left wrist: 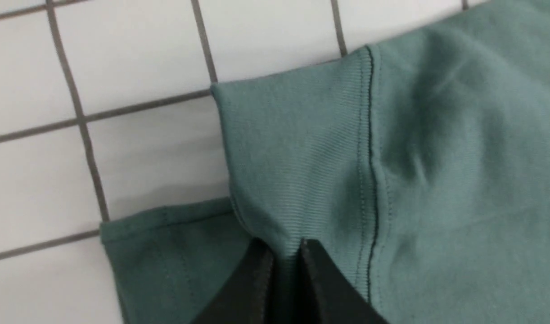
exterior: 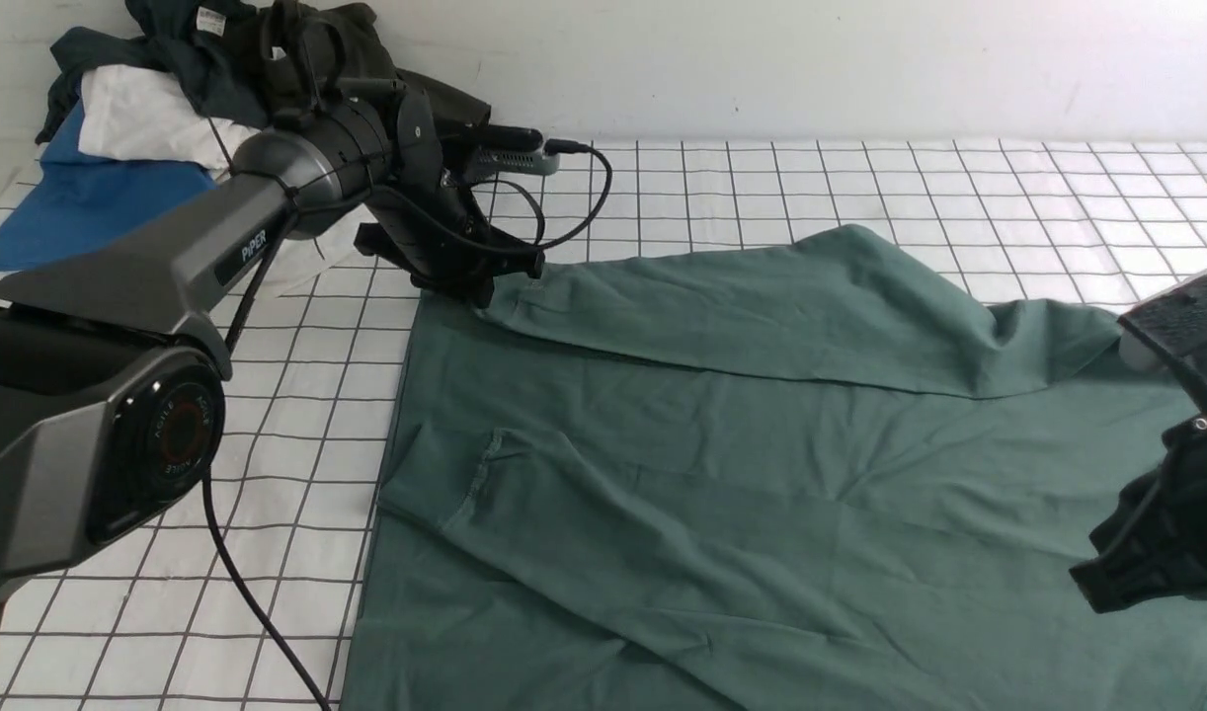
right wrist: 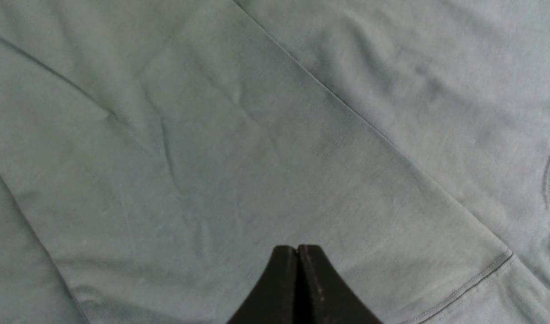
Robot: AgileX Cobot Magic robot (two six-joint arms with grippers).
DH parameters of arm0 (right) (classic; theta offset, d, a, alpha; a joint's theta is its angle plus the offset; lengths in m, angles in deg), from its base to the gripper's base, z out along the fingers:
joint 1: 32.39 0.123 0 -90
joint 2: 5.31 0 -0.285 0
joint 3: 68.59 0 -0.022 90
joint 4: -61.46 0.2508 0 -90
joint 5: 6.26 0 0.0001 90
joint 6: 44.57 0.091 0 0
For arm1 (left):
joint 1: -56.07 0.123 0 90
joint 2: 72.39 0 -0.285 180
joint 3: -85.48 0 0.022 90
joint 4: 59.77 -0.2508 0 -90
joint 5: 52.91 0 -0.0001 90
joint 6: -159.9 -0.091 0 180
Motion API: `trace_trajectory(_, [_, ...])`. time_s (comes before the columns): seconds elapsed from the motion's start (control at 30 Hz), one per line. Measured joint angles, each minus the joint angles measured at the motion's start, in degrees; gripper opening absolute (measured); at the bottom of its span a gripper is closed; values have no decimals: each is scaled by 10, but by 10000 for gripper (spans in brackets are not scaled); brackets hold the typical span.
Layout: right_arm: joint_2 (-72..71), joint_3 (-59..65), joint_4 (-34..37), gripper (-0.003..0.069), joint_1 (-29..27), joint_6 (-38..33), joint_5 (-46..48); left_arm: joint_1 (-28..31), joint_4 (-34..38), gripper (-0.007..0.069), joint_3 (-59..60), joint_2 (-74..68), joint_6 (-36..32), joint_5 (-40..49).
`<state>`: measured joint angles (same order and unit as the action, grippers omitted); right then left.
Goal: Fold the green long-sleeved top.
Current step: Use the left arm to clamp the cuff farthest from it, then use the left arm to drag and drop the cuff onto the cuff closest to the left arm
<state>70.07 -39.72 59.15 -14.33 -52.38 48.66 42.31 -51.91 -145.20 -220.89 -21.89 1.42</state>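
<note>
The green long-sleeved top [exterior: 722,474] lies spread on the grid-patterned table, with no logo showing. One sleeve [exterior: 762,306] is laid across its far part towards the left. My left gripper [exterior: 487,291] is at the top's far left corner. In the left wrist view the gripper [left wrist: 286,247] is shut on the ribbed cuff [left wrist: 297,148] of that sleeve. My right gripper [exterior: 1092,588] hangs over the top's right side. In the right wrist view it [right wrist: 297,247] is shut and empty, well above the flat green fabric [right wrist: 257,135].
A pile of clothes sits at the back left: a bright blue garment [exterior: 80,197], a white one [exterior: 139,118] and a dark one [exterior: 297,39]. The left arm's cable [exterior: 258,612] trails over the cloth-covered table [exterior: 297,415]. A wall stands behind.
</note>
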Motion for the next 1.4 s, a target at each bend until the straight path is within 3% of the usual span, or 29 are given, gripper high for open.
trace_trajectory(0.2, [0, 0, 0, -14, 0, 0, 0, -4, 15, 24, -22, 50, -48, 124])
trace_trajectory(0.33, [0, 0, 1, -14, 0, 0, 0, -17, 21, 24, -19, 102, -70, 158])
trace_trajectory(0.63, [-38, 0, 51, -14, 0, -1, 1, -25, 20, 24, 242, 309, -57, 161])
trace_trajectory(0.7, [-55, 0, 54, -14, 0, -1, 2, -25, 19, 24, 366, 367, -57, 143])
trace_trajectory(0.97, [-75, 0, 58, -14, 0, -2, 11, -26, 21, 24, 611, 463, -62, -22])
trace_trajectory(1.23, [-75, 0, 69, -14, 0, -2, 56, -26, 21, 49, 657, 416, -107, -66])
trace_trajectory(1.4, [-75, -1, 76, -14, 0, -2, 106, -26, 21, 160, 657, 412, -125, -39])
